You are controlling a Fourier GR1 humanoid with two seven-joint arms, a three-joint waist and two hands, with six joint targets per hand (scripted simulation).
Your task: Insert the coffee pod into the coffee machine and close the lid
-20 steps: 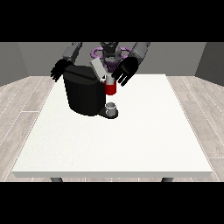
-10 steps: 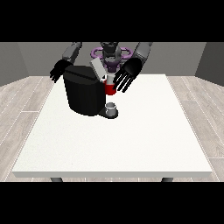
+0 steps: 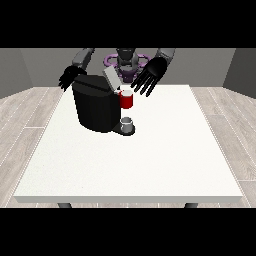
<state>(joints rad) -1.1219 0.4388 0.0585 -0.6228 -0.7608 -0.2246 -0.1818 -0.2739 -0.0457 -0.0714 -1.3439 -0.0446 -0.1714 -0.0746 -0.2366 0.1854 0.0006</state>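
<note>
Front view: robot hand (image 3: 151, 74) at right hovers, fingers spread, above coffee machine (image 3: 98, 102).

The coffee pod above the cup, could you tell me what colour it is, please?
Red, in the black coffee machine; it shows in the front view, above the small grey cup.

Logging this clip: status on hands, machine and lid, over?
Both hands open: the one at view's right above the red pod, the other behind the coffee machine. Lid up. Pod in the holder. Small cup on drip tray.
</note>
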